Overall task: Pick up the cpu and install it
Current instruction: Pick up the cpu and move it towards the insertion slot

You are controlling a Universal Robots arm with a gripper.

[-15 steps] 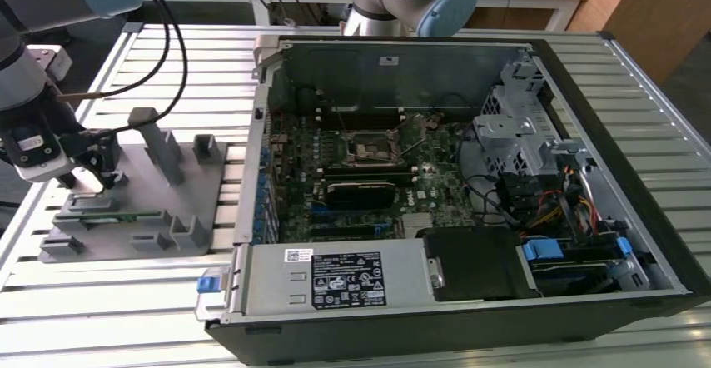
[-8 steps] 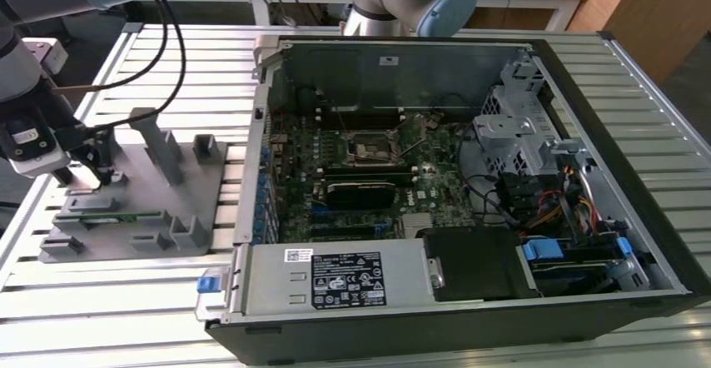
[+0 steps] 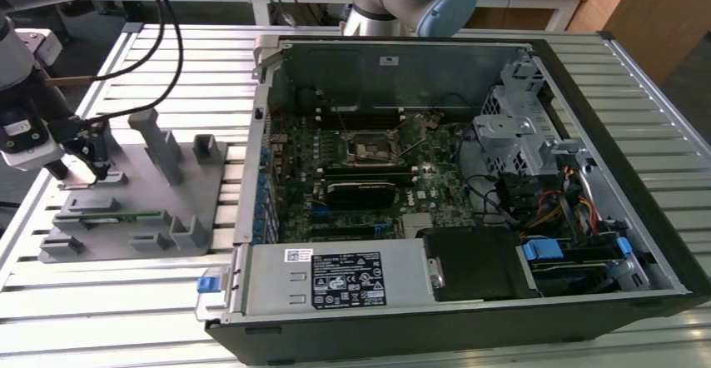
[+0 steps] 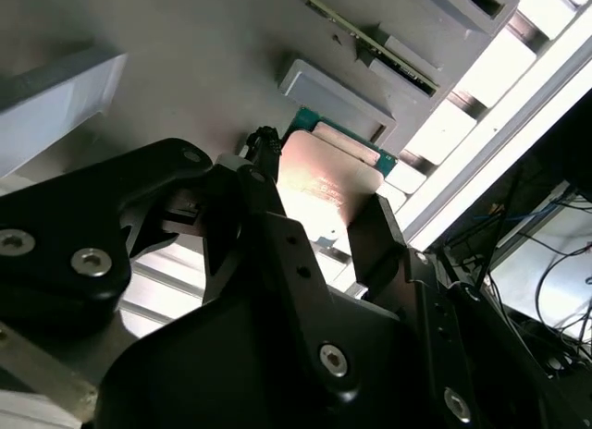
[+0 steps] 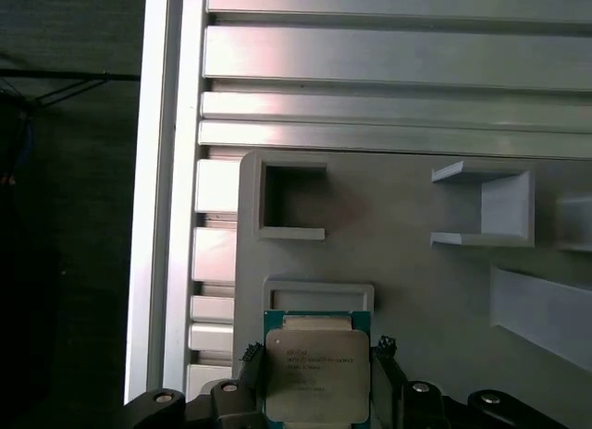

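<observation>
The cpu point(image 5: 317, 375), a flat square chip with a shiny metal lid and a green rim, lies low over the grey fixture plate point(image 5: 444, 300), right by a raised grey ledge point(image 5: 319, 293). My gripper point(image 5: 317, 351) straddles it, one black finger pressed against each of two opposite edges. The second wrist view shows the same grip: the cpu point(image 4: 326, 181) sits between the fingers point(image 4: 377, 227). I cannot tell whether it rests on the plate or hangs just above it. In the exterior view my gripper point(image 3: 87, 166) is at the plate's far left part. The black-framed motherboard socket point(image 3: 365, 145) lies inside the open computer case point(image 3: 622, 218).
A long green memory stick point(image 3: 106, 216) rests in a slot of the fixture plate point(image 3: 145, 235), among several upright grey holders point(image 3: 156, 139). A second robot arm's base point(image 3: 405, 2) stands behind the case. Cables and a drive cage point(image 3: 522, 126) crowd the case's right side.
</observation>
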